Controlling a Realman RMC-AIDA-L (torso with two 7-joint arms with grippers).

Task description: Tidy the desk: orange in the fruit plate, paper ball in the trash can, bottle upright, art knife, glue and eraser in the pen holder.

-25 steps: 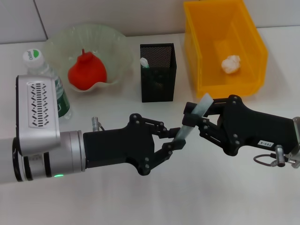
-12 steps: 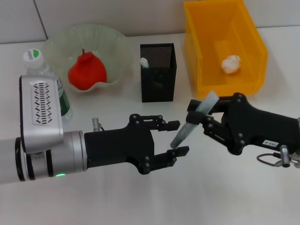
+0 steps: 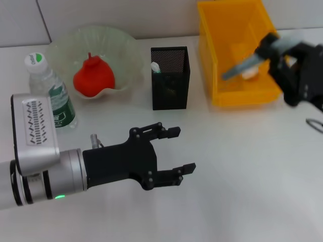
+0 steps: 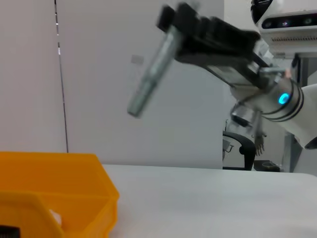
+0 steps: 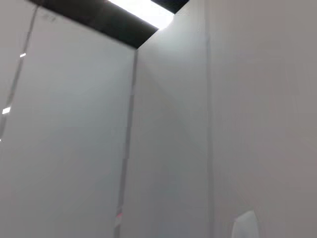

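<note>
My right gripper (image 3: 270,48) is shut on a grey stick (image 3: 241,66) and holds it tilted in the air above the yellow trash can (image 3: 222,75). The stick (image 4: 151,77) also shows in the left wrist view, in the right gripper (image 4: 178,22). My left gripper (image 3: 184,149) is open and empty over the table's front middle. The paper ball (image 3: 250,73) lies in the trash can, partly behind the stick. The orange (image 3: 93,78) sits in the fruit plate (image 3: 126,45). The bottle (image 3: 50,88) stands upright at the left. The art knife's white end (image 3: 155,67) sticks out of the pen holder (image 3: 170,83). No eraser shows.
The pen holder stands between the fruit plate and the trash can at the back. The trash can's wall (image 4: 59,188) fills the low corner of the left wrist view. A cable loop on my right gripper shows at the right edge of the head view.
My left gripper opened and let go of the grey stick, then barely moved. My right gripper lifted the stick away to the back right, over the trash can.
</note>
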